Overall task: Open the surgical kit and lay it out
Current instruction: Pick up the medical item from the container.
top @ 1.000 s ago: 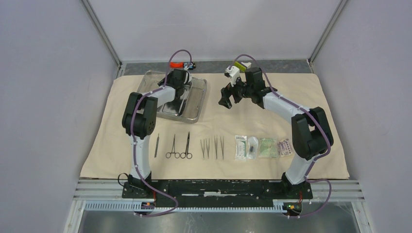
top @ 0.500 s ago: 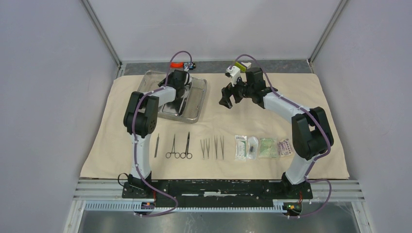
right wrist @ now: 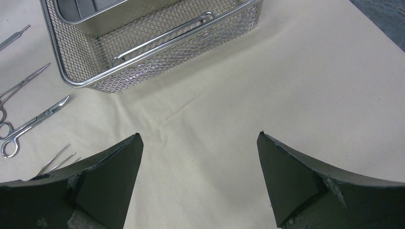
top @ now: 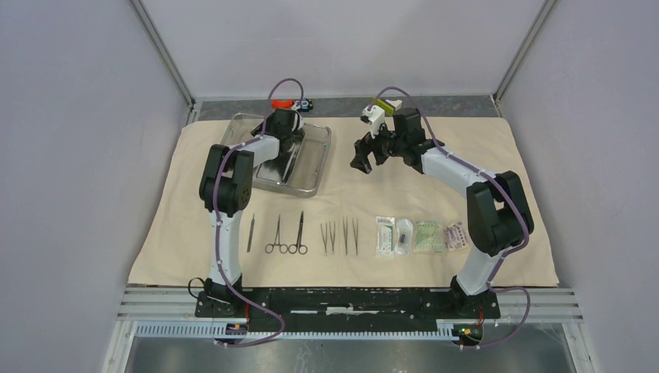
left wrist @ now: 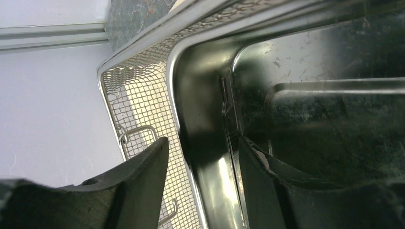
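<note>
While your left gripper (left wrist: 203, 140) sits down in the tray at 11 o'clock of the cloth wrap (top: 482, 155), its jaws stand apart, straddling the wall of the solid inner tray (left wrist: 210, 119). One finger (left wrist: 138, 186) is over the mesh outer tray (left wrist: 138, 105), the other inside the steel. A sliver of mesh shows between that finger and the rim, so it grips nothing. Your right gripper (right wrist: 199, 134) hovers over bare cloth near 12 o'clock, jaws wide, empty. Wrap lies spread flat. Toward 6 o'clock there's one row, 9 to 3 — thin single handle (top: 250, 233), two ring-handled instruments (top: 299, 229), tweezers (top: 344, 233), four packets (top: 420, 235) side by side — all apart from the tray.
</note>
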### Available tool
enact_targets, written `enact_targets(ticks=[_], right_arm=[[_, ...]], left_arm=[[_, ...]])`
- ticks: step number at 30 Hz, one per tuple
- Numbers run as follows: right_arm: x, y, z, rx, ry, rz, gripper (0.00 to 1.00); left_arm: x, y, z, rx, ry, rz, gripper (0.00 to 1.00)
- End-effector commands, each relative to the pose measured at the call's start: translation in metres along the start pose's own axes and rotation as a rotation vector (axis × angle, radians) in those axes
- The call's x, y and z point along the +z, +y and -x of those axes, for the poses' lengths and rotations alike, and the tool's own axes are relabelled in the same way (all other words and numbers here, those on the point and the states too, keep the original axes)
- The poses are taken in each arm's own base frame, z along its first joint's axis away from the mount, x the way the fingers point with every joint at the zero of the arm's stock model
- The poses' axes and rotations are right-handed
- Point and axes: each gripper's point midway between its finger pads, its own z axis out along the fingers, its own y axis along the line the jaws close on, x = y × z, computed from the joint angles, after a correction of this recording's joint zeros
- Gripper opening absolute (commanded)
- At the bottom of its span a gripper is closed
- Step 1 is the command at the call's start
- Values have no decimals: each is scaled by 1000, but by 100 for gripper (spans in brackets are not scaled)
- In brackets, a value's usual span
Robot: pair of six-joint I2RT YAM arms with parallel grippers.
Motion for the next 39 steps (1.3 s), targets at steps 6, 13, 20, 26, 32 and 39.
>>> enact_targets(ticks=[6,13,20,26,32,39], right_arm=[[-8,2,18,-23,-54,2,97],[-6,1,15,-20,-49,3,97],[-5,0,13,-17,-44,3,97],[-4,0,12,-13,-42,4,97],[-4,-1,11,-13,-40,3,97],[-4,-1,11,-13,-40,4,97]], left_arm=[[2,9,1,-48,-26,-25,56],[-6,27,4,-32,-45,35,58],[-6,32,4,-16,-52,68,58],[-7,36,5,-3,-53,86,49],[-11,43,8,-11,-68,105,46],[-13,49,10,-4,-75,127,48]])
